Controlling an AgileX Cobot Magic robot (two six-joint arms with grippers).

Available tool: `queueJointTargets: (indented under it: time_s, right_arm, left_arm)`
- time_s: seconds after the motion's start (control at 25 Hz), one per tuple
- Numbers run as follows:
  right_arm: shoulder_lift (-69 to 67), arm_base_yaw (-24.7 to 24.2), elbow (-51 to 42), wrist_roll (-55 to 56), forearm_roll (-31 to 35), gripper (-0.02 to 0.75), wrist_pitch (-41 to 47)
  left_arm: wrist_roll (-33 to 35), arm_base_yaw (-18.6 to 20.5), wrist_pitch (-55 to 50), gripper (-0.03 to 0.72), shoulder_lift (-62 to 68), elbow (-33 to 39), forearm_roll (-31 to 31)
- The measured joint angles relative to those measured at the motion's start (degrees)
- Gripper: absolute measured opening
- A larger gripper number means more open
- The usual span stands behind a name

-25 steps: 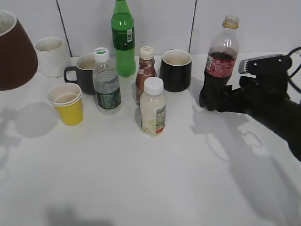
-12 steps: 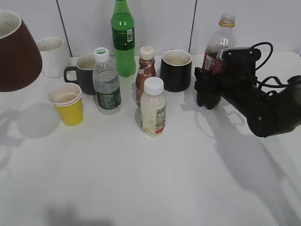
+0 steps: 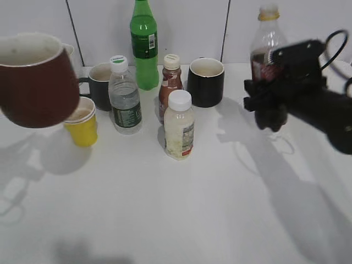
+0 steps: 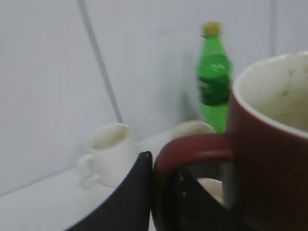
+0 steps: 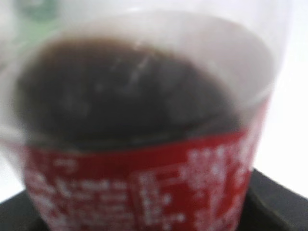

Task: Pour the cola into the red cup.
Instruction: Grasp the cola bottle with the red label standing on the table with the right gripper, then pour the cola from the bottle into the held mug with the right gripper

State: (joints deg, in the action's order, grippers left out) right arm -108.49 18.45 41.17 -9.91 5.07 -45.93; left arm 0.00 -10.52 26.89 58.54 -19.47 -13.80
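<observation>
The red cup (image 3: 36, 82), a maroon mug with a pale inside, hangs in the air at the far left, mouth up. In the left wrist view my left gripper (image 4: 166, 192) is shut on its loop handle (image 4: 192, 144); the cup body (image 4: 269, 159) fills the right side. The cola bottle (image 3: 268, 38), clear with a red label, is off the table at the right and upright. My right gripper (image 3: 270, 110) is shut around its lower body. In the right wrist view the cola bottle (image 5: 144, 183) fills the frame, with dark liquid above the label.
On the table's far half stand a green bottle (image 3: 143, 44), a water bottle (image 3: 125, 96), a brown bottle (image 3: 170, 82), a white-capped bottle (image 3: 179, 126), a black mug (image 3: 205, 81), a grey mug (image 3: 99, 82) and a yellow cup (image 3: 82, 124). A white mug (image 4: 110, 149) stands by the wall.
The red cup has moved right, further into view, and now sits more upright. My right gripper has lifted the cola bottle off the table and carried it slightly right.
</observation>
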Motion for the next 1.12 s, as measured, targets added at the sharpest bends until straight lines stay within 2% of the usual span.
queueJointTargets:
  time_s: [0.2, 0.28, 0.44, 0.6, 0.72, 1.12]
  right_arm:
    - [15.77, 0.05, -2.96, -10.23, -0.72, 0.480, 13.24]
    - [20.57, 0.05, -3.06, -15.61, -1.59, 0.480, 17.71]
    - [26.08, 0.05, -3.06, -26.50, -2.81, 0.480, 23.20]
    - [27.88, 0.05, -3.06, -36.12, -4.32, 0.480, 25.24]
    - [28.00, 0.10, -3.06, -42.50, -6.29, 0.480, 25.39]
    - [28.00, 0.10, -3.06, -56.24, -7.71, 0.480, 25.45]
  left_arm:
    - [0.00, -9.17, -11.28, 0.053, 0.06, -5.98, 0.12]
    - [-0.31, -12.60, -12.33, 0.053, 1.05, -7.67, 0.26]
    - [-0.42, -17.06, -11.72, 0.053, 6.93, -9.23, 0.90]
    - [-0.42, -21.23, -8.82, 0.053, 14.52, -11.40, 0.94]
    - [-0.42, -25.46, -7.80, 0.053, 21.54, -16.71, 0.94]
    - [-0.42, -30.72, -7.73, 0.053, 31.45, -27.02, 0.94]
